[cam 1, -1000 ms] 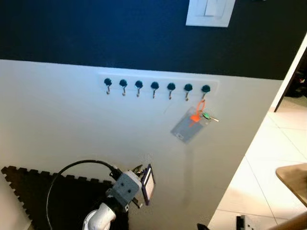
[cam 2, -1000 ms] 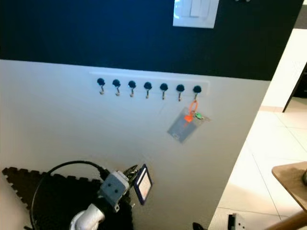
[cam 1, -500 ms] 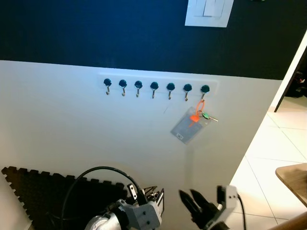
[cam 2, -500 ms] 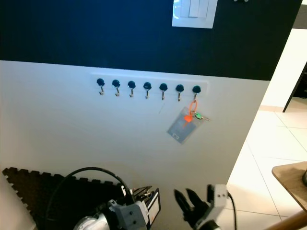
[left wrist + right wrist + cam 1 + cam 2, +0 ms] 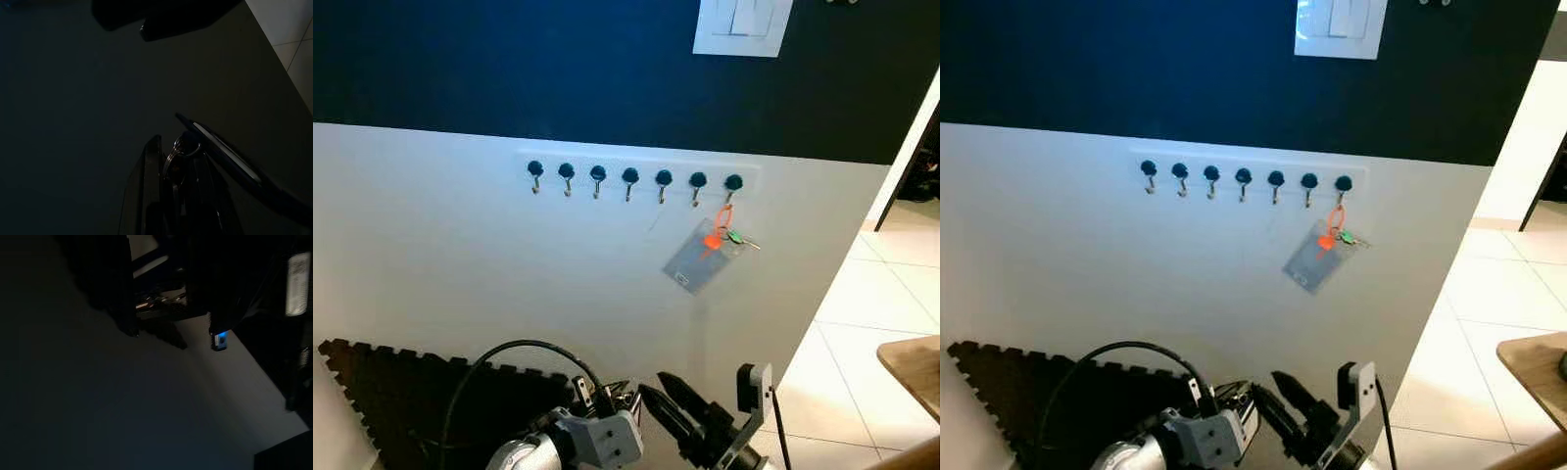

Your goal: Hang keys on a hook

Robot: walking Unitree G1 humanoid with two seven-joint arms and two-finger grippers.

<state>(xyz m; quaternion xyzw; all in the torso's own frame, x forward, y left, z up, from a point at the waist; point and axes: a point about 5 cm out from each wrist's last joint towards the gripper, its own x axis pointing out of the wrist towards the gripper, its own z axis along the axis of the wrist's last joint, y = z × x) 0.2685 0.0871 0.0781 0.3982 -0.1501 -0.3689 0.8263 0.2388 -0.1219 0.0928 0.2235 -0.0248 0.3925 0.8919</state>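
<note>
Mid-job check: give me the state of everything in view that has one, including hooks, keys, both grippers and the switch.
Hook rack: seven hooks, six bare, the rightmost taken.
Orange-tagged keys with card holder: hanging from the rightmost hook, card tilted.
Left gripper: low by the wall, shut on a key bunch.
Right gripper: open, fingers pointing toward the left gripper.
Wall switch: position cannot be told.

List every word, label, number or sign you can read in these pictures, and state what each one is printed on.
No text can be read anywhere.
Clear card holder hanging from the last hook: a small light mark at its lower corner, too small to read.
Light switch plate on the dark wall: no print visible.
Left gripper, holding a key set: no legible marking.
</note>
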